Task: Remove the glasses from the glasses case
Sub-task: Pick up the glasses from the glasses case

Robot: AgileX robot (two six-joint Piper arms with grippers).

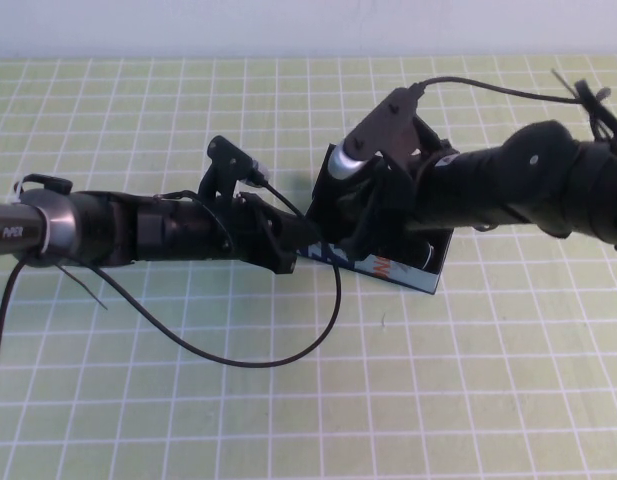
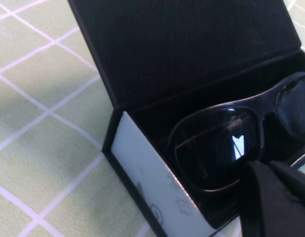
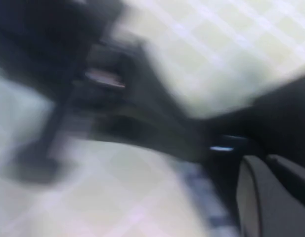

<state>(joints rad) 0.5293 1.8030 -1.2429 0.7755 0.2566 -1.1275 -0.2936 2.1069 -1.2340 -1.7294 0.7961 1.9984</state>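
Glasses (image 2: 226, 143) inside open glasses case (image 2: 147, 173), beneath closed right tool (image 1: 360, 222).

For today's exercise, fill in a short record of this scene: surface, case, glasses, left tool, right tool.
surface: green gridded mat
case: glasses case, lid open, standing on the mat
glasses: glasses lying inside the case
left tool: left tool at the case's front edge, beside the glasses
right tool: right tool shut, over the case; whether it holds anything cannot be told
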